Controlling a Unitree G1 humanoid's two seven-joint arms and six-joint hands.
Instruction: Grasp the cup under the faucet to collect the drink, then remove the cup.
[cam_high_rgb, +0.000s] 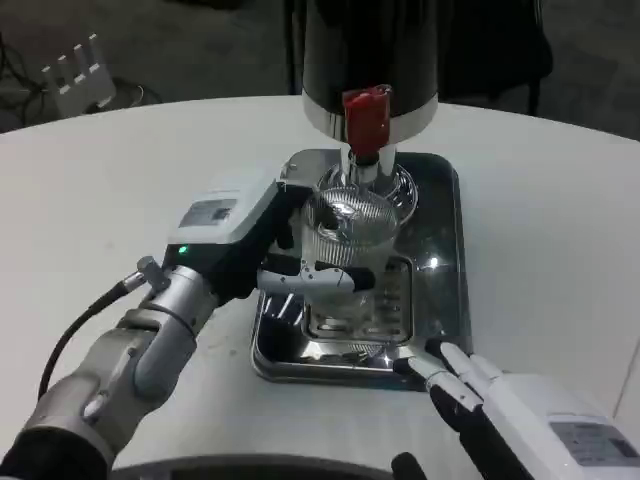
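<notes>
Gripping the clear ribbed cup from its left side, left hand, fingers wrapped across its front; cup directly under the red faucet, above the steel drip tray. Right hand at the tray's near right corner, fingers apart, holding nothing.

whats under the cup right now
The clear cup, gripped by the left hand, sits over the slotted grate in the shiny metal tray, below the red tap. The hand's fingers wrap across the cup's middle, holding it up off the grate.
</notes>
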